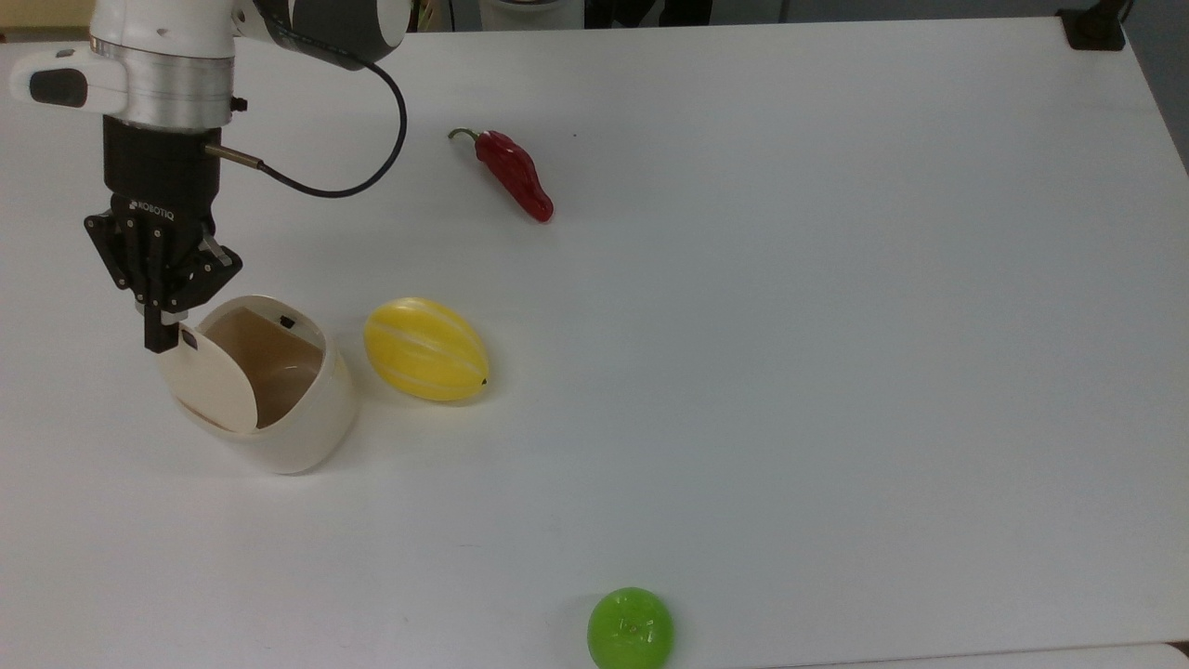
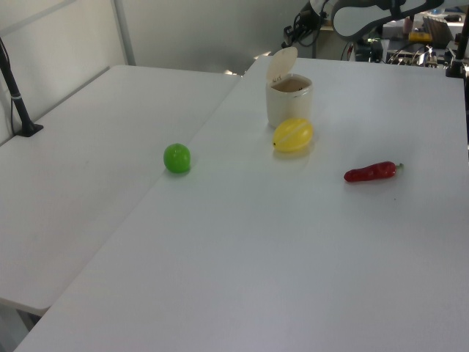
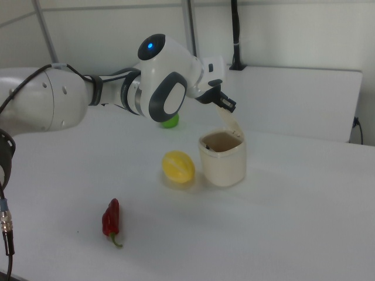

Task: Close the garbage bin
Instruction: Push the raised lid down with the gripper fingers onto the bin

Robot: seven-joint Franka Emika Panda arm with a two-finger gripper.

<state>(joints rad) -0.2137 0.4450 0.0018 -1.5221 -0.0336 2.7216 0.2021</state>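
Note:
The garbage bin is a cream-white tub on the white table, at the top view's left. Its inside shows, because the beige lid stands up on the hinge. My gripper is shut, with nothing between its fingers. It points down and its tip rests against the lid's upper edge by the small black mark. In the right view the gripper sits just above the raised lid of the bin. In the left view the lid rises above the bin.
A yellow melon lies right beside the bin. A red chili pepper lies farther back. A green ball sits near the front edge. A black clamp holds the table's far right corner in the top view.

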